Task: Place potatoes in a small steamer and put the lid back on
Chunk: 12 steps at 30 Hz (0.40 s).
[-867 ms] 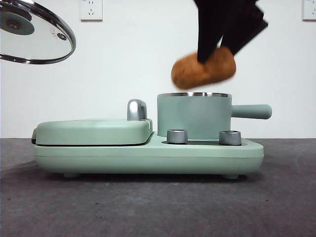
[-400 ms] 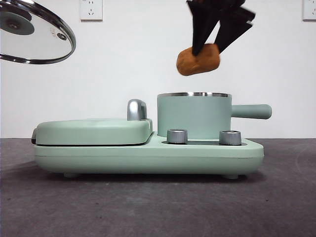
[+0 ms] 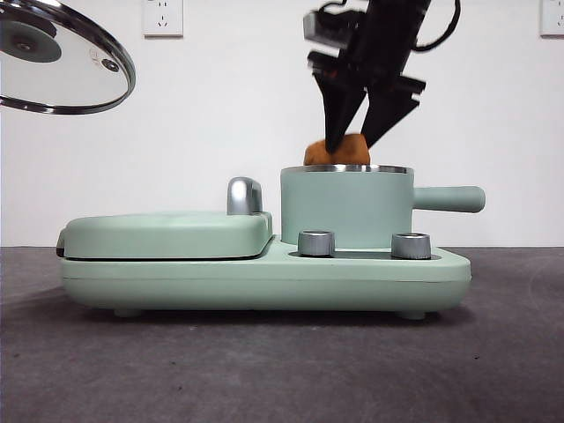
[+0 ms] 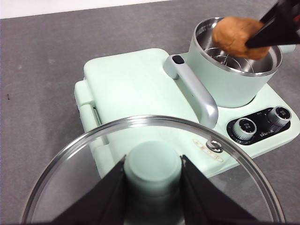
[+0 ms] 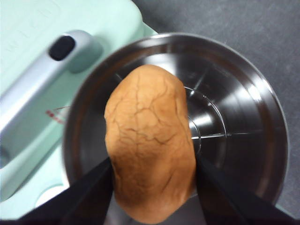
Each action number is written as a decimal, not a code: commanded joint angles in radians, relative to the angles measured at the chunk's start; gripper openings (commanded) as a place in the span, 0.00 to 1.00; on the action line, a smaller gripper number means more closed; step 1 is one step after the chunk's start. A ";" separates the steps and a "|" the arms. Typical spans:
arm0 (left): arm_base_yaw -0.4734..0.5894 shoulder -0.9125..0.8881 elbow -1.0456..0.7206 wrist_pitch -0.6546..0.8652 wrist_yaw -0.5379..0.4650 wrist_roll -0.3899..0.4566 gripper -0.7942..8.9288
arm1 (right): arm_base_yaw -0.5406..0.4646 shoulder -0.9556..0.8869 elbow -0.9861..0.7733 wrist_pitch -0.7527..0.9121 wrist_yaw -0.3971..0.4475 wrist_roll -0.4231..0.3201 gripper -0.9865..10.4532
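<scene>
My right gripper (image 3: 351,141) is shut on the orange-brown potato (image 5: 150,140), holding it at the steel rim of the mint-green small steamer (image 3: 345,207). From the front only the potato's top (image 3: 336,152) shows above the rim. The left wrist view has the potato (image 4: 234,35) over the pot's shiny inside (image 4: 229,61). My left gripper (image 4: 153,168) is shut on the green knob of the clear glass lid (image 4: 154,173), holding it high to the left of the appliance, where the lid (image 3: 62,57) tilts in the front view's upper left corner.
The steamer sits on a mint-green appliance base (image 3: 264,273) with a flat hinged cover (image 3: 167,233), a silver handle (image 3: 244,196) and two knobs (image 3: 317,243) (image 3: 411,245). The steamer's side handle (image 3: 449,199) sticks out to the right. Dark grey tabletop (image 3: 264,370) lies all around.
My right gripper has come down with the potato, from well above the steamer to its rim. The lid in my left gripper has not moved.
</scene>
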 commanded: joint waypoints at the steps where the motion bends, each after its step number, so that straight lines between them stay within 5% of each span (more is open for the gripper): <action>1: -0.001 -0.001 0.011 0.027 -0.001 0.010 0.09 | -0.003 0.039 0.027 0.019 0.005 0.002 0.29; 10: -0.001 -0.001 0.011 0.027 -0.001 0.010 0.09 | -0.016 0.092 0.027 0.015 0.008 0.000 0.29; 12: -0.001 -0.001 0.011 0.027 -0.001 0.010 0.09 | -0.016 0.097 0.027 0.016 0.009 -0.001 0.35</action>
